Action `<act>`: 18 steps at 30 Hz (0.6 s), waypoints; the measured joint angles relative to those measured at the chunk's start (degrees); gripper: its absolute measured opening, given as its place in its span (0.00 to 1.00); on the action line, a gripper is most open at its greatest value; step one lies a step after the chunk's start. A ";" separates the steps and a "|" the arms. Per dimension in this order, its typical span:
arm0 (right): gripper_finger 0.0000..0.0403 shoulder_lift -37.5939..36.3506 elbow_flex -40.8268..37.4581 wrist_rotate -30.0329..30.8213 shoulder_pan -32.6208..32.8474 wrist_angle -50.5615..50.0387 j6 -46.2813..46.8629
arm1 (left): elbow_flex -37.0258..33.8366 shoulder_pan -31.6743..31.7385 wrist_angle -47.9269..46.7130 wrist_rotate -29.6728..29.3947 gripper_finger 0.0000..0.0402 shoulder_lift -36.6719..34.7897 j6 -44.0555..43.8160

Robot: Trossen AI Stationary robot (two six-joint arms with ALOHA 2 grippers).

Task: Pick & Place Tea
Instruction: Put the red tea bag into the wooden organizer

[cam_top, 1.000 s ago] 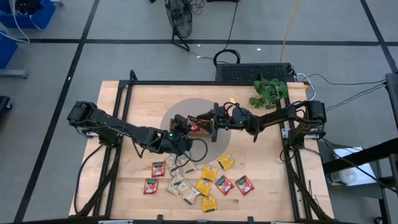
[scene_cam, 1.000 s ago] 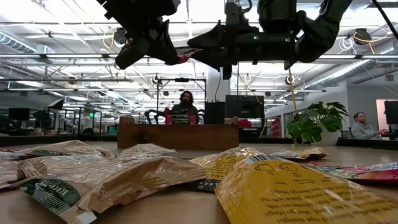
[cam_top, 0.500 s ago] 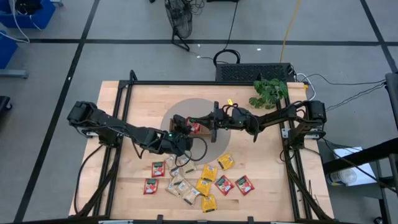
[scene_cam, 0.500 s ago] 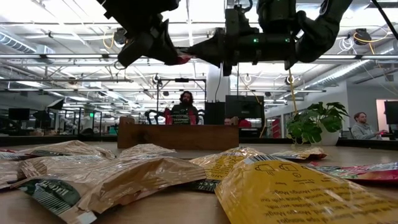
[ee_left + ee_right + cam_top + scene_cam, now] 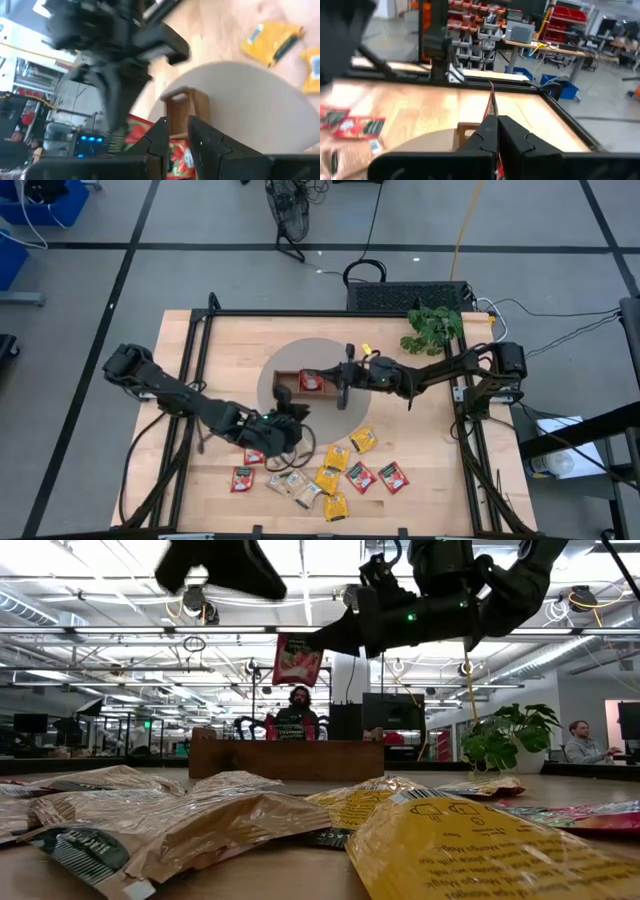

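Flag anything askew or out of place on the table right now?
Nothing damaged or spilled. The loose tea sachets lie in a jumbled, overlapping heap at the near edge, unsorted. One red sachet hangs in the air, pinched by the right gripper above the wooden tray.

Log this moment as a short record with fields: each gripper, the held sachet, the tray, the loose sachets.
right gripper: shut on red tea sachet, held above the wooden tray
left gripper: near the pile, holding nothing visible
wooden tray: on the grey round mat, mid-table
loose sachets: red, yellow and beige, scattered at the table's front edge
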 joint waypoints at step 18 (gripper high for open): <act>0.00 13.88 5.96 0.51 0.37 -1.72 -7.84 | 0.04 7.33 0.41 17.53 0.16 -9.29 -8.63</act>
